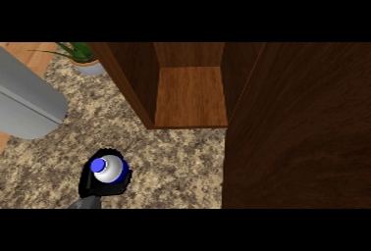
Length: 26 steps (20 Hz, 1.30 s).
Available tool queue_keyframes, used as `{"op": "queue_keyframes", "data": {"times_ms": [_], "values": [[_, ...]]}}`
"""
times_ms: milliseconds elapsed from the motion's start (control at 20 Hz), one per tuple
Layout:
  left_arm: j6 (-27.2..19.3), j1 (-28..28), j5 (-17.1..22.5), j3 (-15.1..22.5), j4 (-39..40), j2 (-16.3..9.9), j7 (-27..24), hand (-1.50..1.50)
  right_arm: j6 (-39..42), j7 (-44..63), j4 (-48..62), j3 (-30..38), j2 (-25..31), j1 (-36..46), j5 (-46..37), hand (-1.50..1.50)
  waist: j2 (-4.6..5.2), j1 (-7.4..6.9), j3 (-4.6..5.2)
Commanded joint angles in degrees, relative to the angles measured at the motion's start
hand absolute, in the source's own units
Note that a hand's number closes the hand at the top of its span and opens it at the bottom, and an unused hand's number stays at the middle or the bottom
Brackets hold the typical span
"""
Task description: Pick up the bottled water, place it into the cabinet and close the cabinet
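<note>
The bottled water shows from above as a white top with a blue ring, low on the left side of the view. My left hand is shut on it, black fingers curled round its body and hiding most of it. The bottle stands upright over the speckled counter, in front of and to the left of the open wooden cabinet. The cabinet's shelf is bare. Its open door fills the right side of the view. My right hand does not show.
A large grey rounded body comes in from the left edge. A potted green plant stands at the back left, beside the cabinet's left wall.
</note>
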State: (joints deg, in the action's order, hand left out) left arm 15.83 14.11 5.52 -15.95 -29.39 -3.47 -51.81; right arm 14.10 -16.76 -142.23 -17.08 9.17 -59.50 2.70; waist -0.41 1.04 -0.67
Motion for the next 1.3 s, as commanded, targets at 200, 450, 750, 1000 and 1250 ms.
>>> {"op": "queue_keyframes", "data": {"times_ms": [200,450,750,1000,1250], "values": [[0.2,3.5,11.0,10.2,-4.0,3.4,5.6,1.50,-0.1,2.5,-2.5,1.9,0.3,0.7,4.4,-1.50,0.11,-0.65,0.63],[-8.0,5.1,18.4,19.8,-10.3,3.4,10.8,1.50,-0.3,2.8,-6.2,-1.9,0.2,-3.8,1.3,-1.50,-0.07,0.07,0.68],[-23.1,9.4,19.5,28.1,-21.7,3.5,18.7,1.50,-1.0,3.6,-2.6,1.3,-0.2,2.0,4.1,-1.50,0.14,-0.58,0.60],[-32.6,10.4,21.0,36.0,-28.1,3.5,22.9,1.50,-0.3,2.2,-2.8,1.7,-0.4,0.1,4.7,-1.50,0.10,0.09,0.64],[-42.8,18.7,24.2,40.2,-27.9,3.5,27.0,1.50,-2.2,5.8,-8.2,-1.4,-0.9,-0.6,2.3,-1.50,0.36,0.53,0.71]]}}
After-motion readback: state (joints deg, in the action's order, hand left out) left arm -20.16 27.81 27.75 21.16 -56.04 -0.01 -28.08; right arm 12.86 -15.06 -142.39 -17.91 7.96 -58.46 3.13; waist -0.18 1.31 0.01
